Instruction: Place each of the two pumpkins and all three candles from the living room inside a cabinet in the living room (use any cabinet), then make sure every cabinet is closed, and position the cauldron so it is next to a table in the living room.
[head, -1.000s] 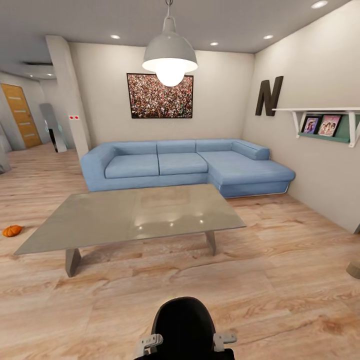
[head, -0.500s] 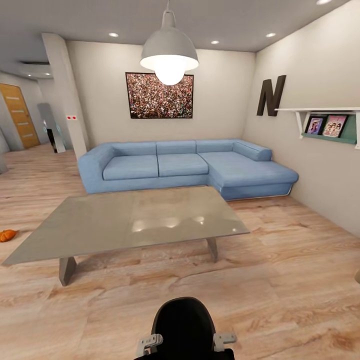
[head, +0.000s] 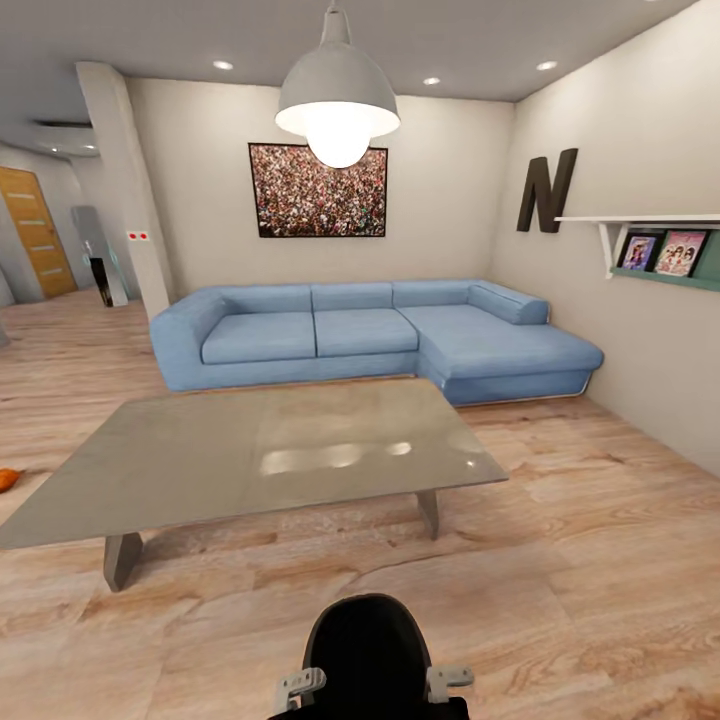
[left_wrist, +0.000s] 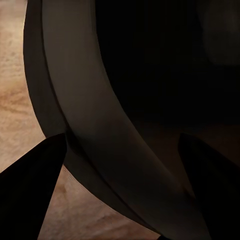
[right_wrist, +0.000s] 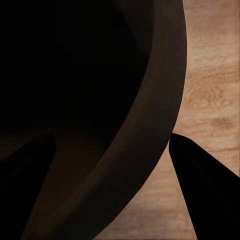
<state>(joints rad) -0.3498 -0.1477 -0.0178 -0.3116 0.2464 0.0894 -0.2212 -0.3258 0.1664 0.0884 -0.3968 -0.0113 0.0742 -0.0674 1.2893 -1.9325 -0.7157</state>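
One orange pumpkin (head: 5, 479) lies on the wood floor at the far left edge of the head view, cut off by the frame. The grey glass-topped table (head: 250, 450) stands in front of me. The candles, cabinet and cauldron are out of view. In the left wrist view my left gripper (left_wrist: 120, 200) has its dark fingers (left_wrist: 30, 192) spread wide, nothing between them, with a dark curved part of my own body beyond. My right gripper (right_wrist: 112, 195) looks the same, its fingers (right_wrist: 205, 190) apart over floor.
A blue corner sofa (head: 370, 335) stands behind the table against the back wall. A pendant lamp (head: 337, 100) hangs over the table. A wall shelf (head: 650, 245) juts out at the right. Open wood floor (head: 580, 560) lies right of the table.
The camera has moved straight forward: the table looks nearer and the pumpkin has slid almost out of the left edge. A tan object at the right edge left the view.
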